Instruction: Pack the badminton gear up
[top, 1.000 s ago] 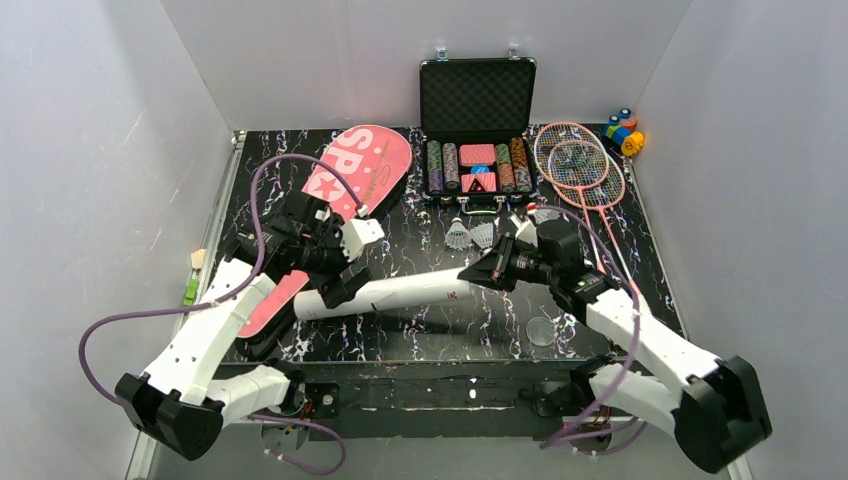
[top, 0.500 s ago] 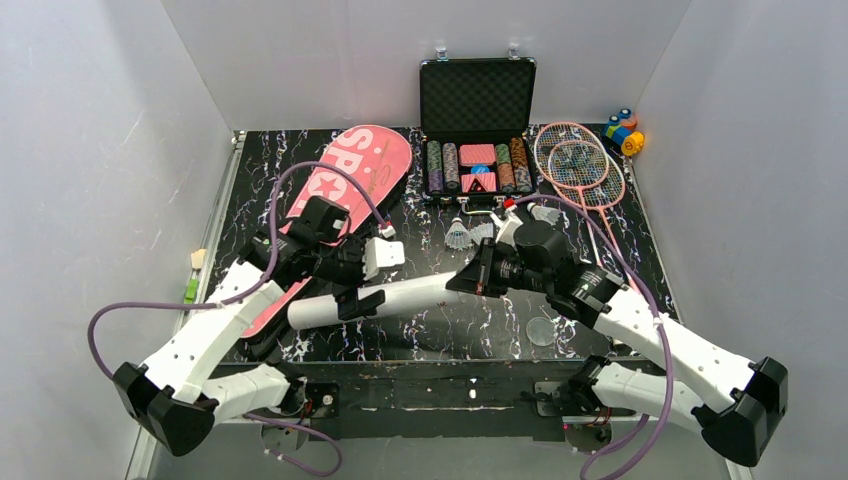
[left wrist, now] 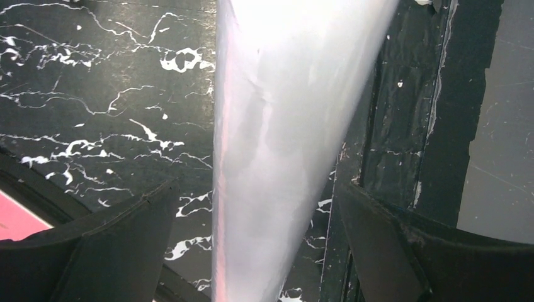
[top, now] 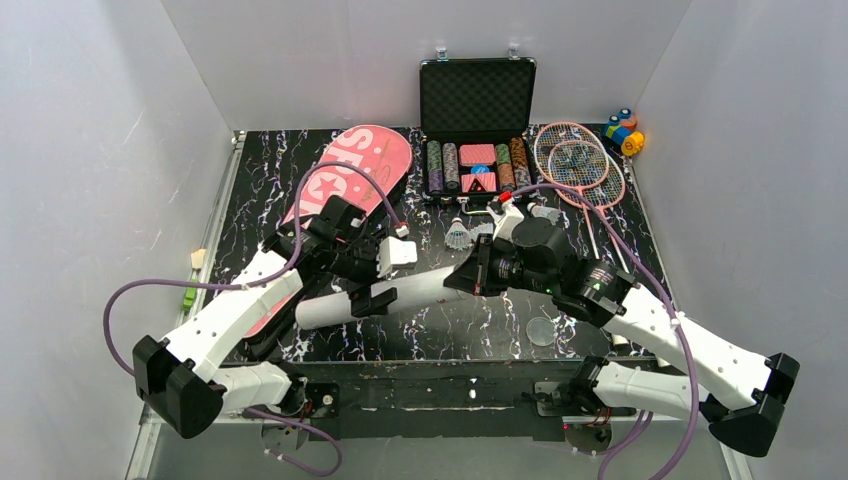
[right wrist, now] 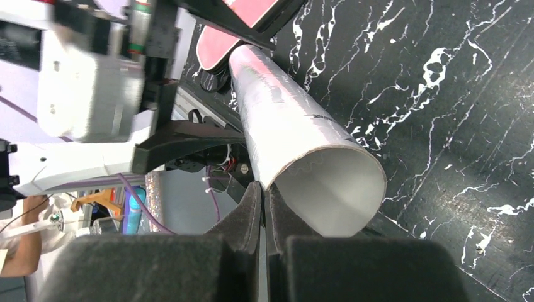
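The long white tube (top: 400, 292) slants up over the front of the table, its right end held in the air. My right gripper (right wrist: 264, 187) is shut on the rim of its open end (right wrist: 330, 189), one finger inside and one outside. My left gripper (left wrist: 257, 189) stands open astride the tube (left wrist: 277, 126), with a gap at each finger. In the top view the left gripper (top: 372, 283) is near the tube's middle and the right gripper (top: 470, 276) at its right end. The pink "SPORT" bag (top: 350, 175) lies at back left. Two pink rackets (top: 580, 165) lie at back right. Shuttlecocks (top: 458, 236) sit mid-table.
An open black case of poker chips (top: 477, 130) stands at the back centre. Small colourful toy blocks (top: 625, 130) sit in the back right corner. A clear round lid (top: 541, 331) lies near the front edge. Grey walls close in the sides.
My left gripper has moved right along the tube, still open around it. The right arm has risen with the tube's end.
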Robot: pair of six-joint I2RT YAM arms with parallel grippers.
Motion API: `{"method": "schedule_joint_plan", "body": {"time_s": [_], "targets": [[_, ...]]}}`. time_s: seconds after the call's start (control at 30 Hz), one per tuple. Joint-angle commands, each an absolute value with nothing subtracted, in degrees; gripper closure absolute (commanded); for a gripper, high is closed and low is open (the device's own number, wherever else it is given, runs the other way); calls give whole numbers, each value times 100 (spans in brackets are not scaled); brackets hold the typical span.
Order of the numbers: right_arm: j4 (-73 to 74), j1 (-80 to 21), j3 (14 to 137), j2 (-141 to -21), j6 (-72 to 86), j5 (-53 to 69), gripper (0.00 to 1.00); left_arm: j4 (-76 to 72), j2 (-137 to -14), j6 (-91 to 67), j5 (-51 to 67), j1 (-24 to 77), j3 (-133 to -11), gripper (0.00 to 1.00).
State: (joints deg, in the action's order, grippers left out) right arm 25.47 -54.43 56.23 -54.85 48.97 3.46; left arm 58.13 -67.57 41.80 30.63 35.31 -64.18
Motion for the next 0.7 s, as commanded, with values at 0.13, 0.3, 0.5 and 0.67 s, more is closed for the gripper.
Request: {"method": "schedule_joint_plan", "body": {"time_s": [0.13,0.3,0.5,0.67], "targets": [[2473,-5668,6051,-5383,4668,213,99,5451,-6741,4186,3520,3638,-5981,2],[2270,-5669,5968,-5305,4753,336,99,5445,-6772,4281,3761,3659,-5867,2],[2000,-5669,5857,-5221,4867,411,99,5561,-6856,4148,3718,3691,-5948,34],[2023,-5669,5913,-5076,4858,262,99,5749,-6699,4019,3645,3689,-6233,42]]}}
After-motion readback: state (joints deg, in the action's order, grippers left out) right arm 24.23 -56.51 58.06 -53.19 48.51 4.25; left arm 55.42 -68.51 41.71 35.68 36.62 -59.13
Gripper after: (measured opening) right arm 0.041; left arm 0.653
